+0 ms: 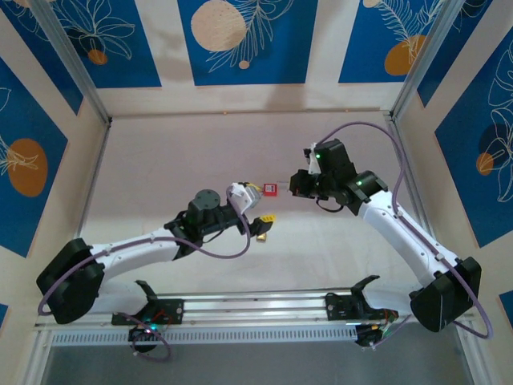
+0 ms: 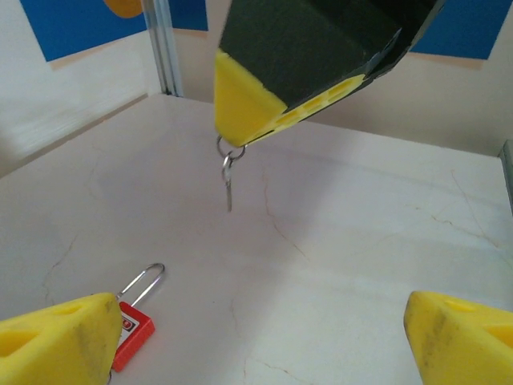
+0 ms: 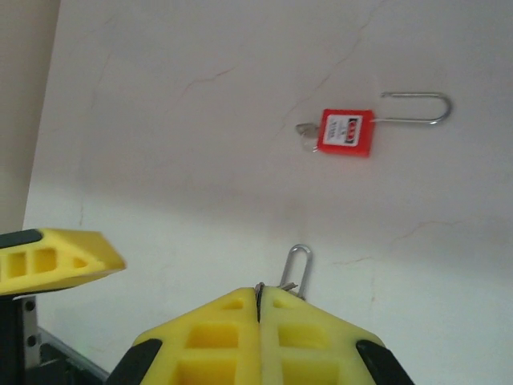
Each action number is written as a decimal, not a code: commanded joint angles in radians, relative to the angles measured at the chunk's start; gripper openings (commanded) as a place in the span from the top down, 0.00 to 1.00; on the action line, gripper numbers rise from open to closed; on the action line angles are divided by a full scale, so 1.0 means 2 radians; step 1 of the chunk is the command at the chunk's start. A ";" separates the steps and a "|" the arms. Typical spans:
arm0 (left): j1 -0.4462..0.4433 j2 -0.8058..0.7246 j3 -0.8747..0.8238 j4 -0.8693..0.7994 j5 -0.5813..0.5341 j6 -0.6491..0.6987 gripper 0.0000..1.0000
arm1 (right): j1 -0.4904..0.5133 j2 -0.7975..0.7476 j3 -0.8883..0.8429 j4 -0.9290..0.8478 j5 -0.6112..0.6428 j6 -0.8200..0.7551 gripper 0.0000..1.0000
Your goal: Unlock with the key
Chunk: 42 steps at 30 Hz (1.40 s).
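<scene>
Right gripper [image 3: 260, 303]: clenched, with the two yellow fingers pressed together on the key [image 2: 229, 183].
Key, place: it is at the right fingertips, in the air over the table [image 1: 184, 152]. Its thin wire loop [image 3: 295, 265] sticks out past the tips and hangs down. The rest hangs below the fingers, with the blade pointing down.
Left gripper [image 1: 264, 227]: released, with fingers wide apart and nothing between them.
Padlock [image 3: 345, 131]: it lies flat on the table between the two grippers. It is just left of the right gripper and on the far side of the left one.
Padlock, long axis: it lies across the direction in which the right fingers point. The shackle [image 3: 417, 108] goes to one side and the red body end to the other. A small grey piece sits at that body end, too small to name.
Direction for the key: I judge the keyhole is at the body end opposite the shackle. The key must then come in from that side, along the long axis, and not from above.
Nearer arm: both are near, but the left gripper is the free one. I think it should pinch the red body first, because a loose padlock may slide when pushed.
</scene>
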 commanded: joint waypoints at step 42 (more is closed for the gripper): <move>-0.009 0.119 -0.018 0.240 -0.013 0.024 0.72 | 0.030 -0.049 -0.045 0.062 -0.063 0.047 1.00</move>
